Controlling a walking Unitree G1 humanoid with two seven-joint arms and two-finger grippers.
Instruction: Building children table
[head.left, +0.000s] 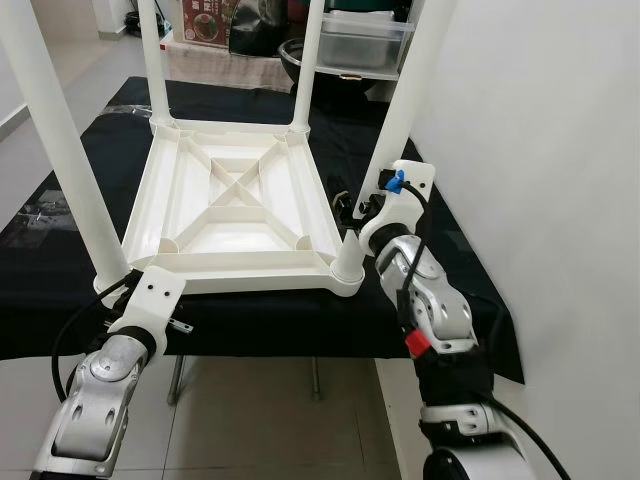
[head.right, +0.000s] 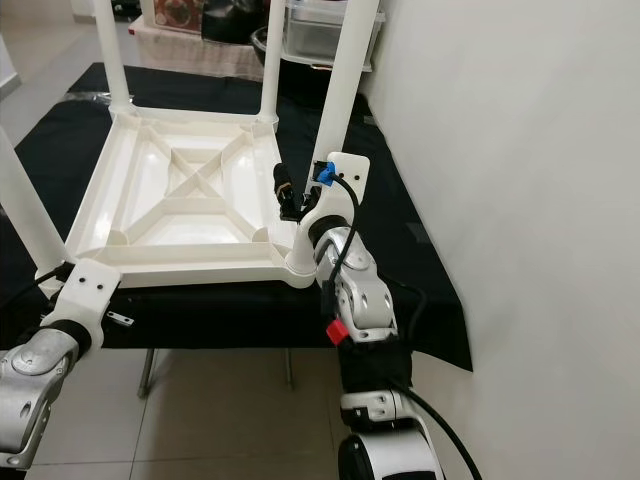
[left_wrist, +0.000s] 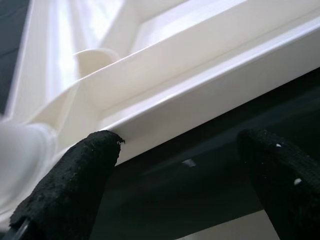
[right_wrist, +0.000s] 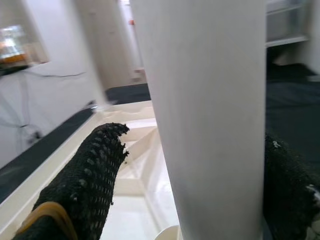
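On the black-draped worktop (head.left: 250, 320) lies the inverted white children's table (head.left: 235, 205), legs upward. Right gripper (right_wrist: 200, 165) is open around the near-right leg (head.left: 400, 110). Left gripper (left_wrist: 185, 185), fingers apart, sits at the near-left corner.

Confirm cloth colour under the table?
Black. The cloth under the upturned white table shows best in the left eye view.

White wall (head.left: 540, 150) on the right, pale tiled floor (head.left: 270, 430), black-draped work surface (head.left: 250, 320).
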